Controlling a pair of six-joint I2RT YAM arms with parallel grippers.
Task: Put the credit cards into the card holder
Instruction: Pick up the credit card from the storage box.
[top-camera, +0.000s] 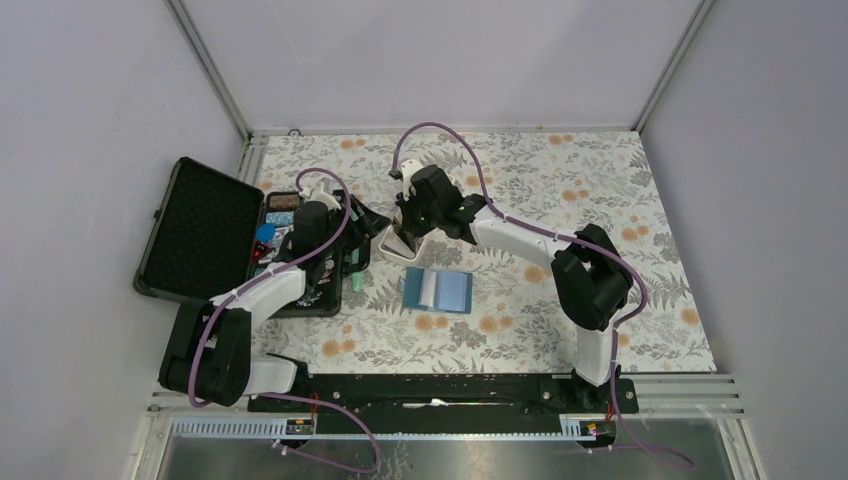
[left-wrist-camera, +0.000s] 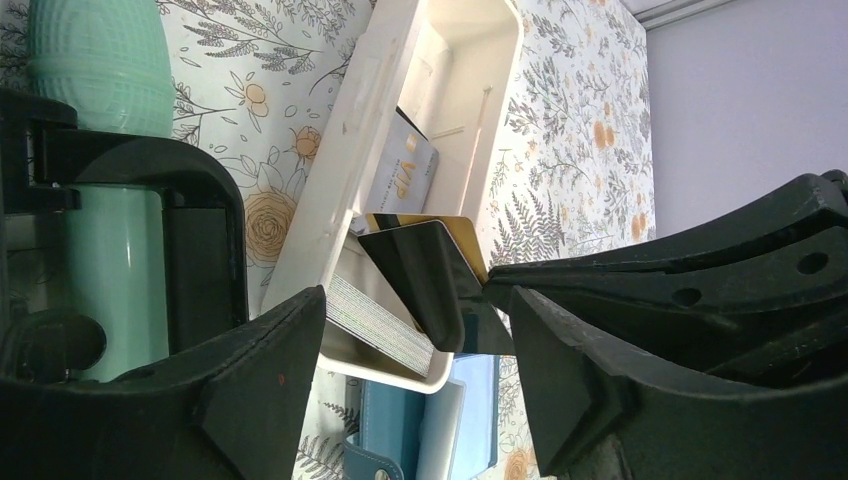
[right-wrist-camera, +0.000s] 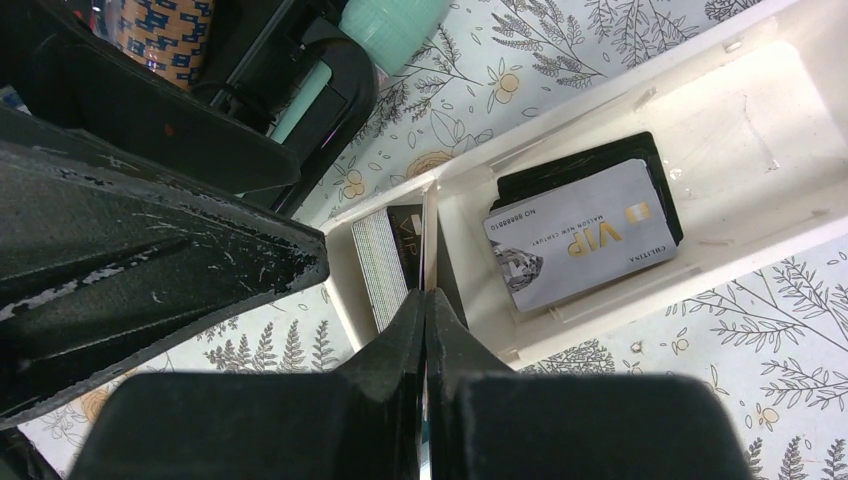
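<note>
From above, the right end effector (top-camera: 405, 235) points down into the white tray (top-camera: 388, 240), most likely to lift a card out. The card holder (top-camera: 438, 290) lies open on the surface close by, with its light blue pages up, ready to take a card. The left end effector (top-camera: 358, 228) waits beside the tray, over the right edge of the open black case (top-camera: 200, 230). In the left wrist view, the left end effector (left-wrist-camera: 415, 300) has its fingers wide apart and holds nothing. Past them, a dark finger of the other arm pinches a gold card (left-wrist-camera: 462, 235) that stands up on its edge above the white tray (left-wrist-camera: 330, 190). A silver VIP card (left-wrist-camera: 405, 175) lies flat in the tray's far part, and a stack of cards (left-wrist-camera: 375, 320) sits in the near part. The card holder (left-wrist-camera: 395, 430) shows just below the tray. In the right wrist view, the right end effector (right-wrist-camera: 425, 310) has its fingers pressed together on the thin edge of the gold card (right-wrist-camera: 424, 230), so a firm pinch keeps it from slipping. The white tray (right-wrist-camera: 700, 70) has two parts: one holds the silver VIP card (right-wrist-camera: 585, 235) on top of dark cards (right-wrist-camera: 560, 170), the other holds the stack of cards (right-wrist-camera: 378, 265).
</note>
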